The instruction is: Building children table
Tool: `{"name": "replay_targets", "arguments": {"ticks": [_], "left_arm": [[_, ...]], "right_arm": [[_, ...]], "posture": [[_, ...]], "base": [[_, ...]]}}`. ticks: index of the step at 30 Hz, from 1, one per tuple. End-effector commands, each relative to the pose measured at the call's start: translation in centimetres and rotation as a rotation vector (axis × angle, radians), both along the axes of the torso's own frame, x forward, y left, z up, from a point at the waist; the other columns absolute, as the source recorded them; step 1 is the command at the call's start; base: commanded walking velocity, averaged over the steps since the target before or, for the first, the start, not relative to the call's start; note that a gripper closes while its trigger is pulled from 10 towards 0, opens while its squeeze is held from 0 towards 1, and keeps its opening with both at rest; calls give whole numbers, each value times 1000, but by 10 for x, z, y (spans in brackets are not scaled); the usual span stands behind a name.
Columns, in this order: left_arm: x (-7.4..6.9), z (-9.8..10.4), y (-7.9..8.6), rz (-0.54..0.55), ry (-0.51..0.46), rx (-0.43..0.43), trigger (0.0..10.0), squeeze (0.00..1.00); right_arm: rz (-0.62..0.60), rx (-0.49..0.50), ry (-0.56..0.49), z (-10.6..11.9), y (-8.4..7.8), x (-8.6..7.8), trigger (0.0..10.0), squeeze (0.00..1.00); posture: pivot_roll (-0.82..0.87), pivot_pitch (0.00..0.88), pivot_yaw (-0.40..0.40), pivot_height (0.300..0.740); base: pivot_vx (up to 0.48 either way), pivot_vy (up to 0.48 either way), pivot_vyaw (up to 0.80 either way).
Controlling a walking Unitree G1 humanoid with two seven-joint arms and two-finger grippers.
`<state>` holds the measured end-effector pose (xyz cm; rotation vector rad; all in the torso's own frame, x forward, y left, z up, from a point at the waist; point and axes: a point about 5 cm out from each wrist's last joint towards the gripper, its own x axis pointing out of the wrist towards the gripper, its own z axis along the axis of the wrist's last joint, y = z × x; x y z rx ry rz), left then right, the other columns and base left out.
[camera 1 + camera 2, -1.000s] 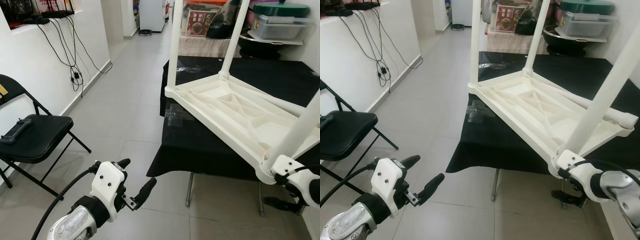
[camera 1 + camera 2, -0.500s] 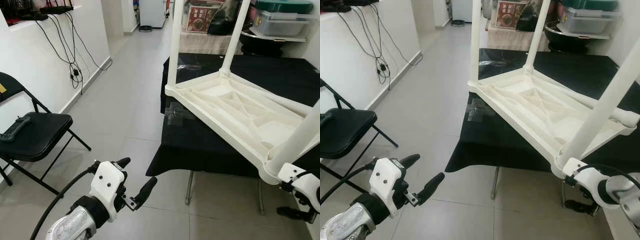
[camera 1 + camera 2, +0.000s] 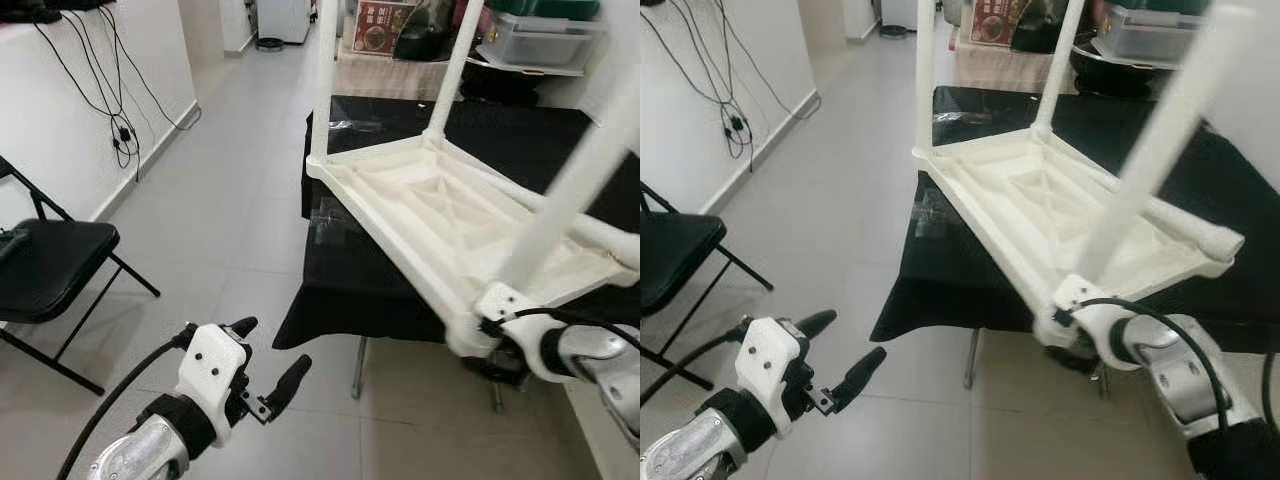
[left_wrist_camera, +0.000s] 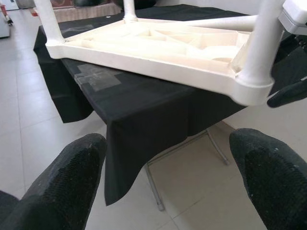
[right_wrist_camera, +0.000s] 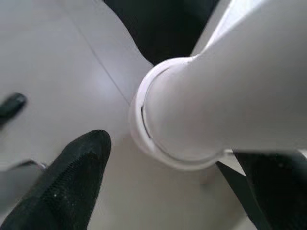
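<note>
While the white children's table (image 3: 440, 215) lies upside down on the black-draped folding table (image 3: 350, 280), its ribbed underside faces up and its legs rise out of the top of the head views. It sits along the near-left part of the black cloth, with one corner projecting past the cloth's near edge, over the tiled floor (image 3: 230, 190). The right gripper (image 5: 158, 158) is at that projecting corner, where the nearest leg (image 3: 570, 190) meets its round socket. In the right wrist view one black finger (image 5: 67, 177) stands clear to one side of the socket and the other is cut off at the frame's edge, so the jaws stand wide apart around the socket; whether either finger touches the plastic cannot be told. From the head the fingers themselves are hidden behind the white wrist housing and the table corner. The nearest leg is blurred in both eye views.

The left gripper (image 3: 262, 360) hovers a little above table-top height, well apart from the draped table, its jaws spread open and empty; its wrist view looks between both fingertips (image 4: 72, 172) toward the cloth's hanging corner. A black folding chair (image 3: 50, 265) stands by the left wall, partly cut off.
</note>
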<state>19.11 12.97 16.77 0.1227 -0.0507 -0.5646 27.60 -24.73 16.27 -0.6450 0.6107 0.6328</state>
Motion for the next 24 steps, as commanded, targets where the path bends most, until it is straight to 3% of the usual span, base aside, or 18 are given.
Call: {"name": "replay_targets", "arguments": {"ticks": [1, 2, 4, 10, 13, 24], "left_arm": [[-2, -1, 0, -3, 9, 15, 10000, 0], [-2, -1, 0, -3, 9, 15, 10000, 0], [-2, -1, 0, -3, 9, 14, 10000, 0], [-2, -2, -1, -4, 9, 14, 10000, 0], [-2, -2, -1, -5, 9, 13, 10000, 0], [-2, -1, -2, -2, 5, 10, 10000, 0]], "right_arm": [[60, 70, 10, 0, 18, 1, 10000, 0], [60, 70, 10, 0, 18, 1, 10000, 0], [54, 123, -87, 3, 38, 13, 10000, 0], [-7, 170, -217, 9, 59, 30, 10000, 0], [-41, 234, -329, 17, 87, 44, 10000, 0], [-92, 299, -476, 29, 121, 64, 10000, 0]], "posture": [[26, 105, -75, 740], [26, 105, -75, 740], [27, 103, -76, 740], [29, 98, -75, 740], [30, 96, -77, 740], [38, 100, -80, 740]], "base": [[0, 0, 0], [0, 0, 0], [0, 0, 0], [0, 0, 0], [0, 0, 0], [0, 0, 0]]}}
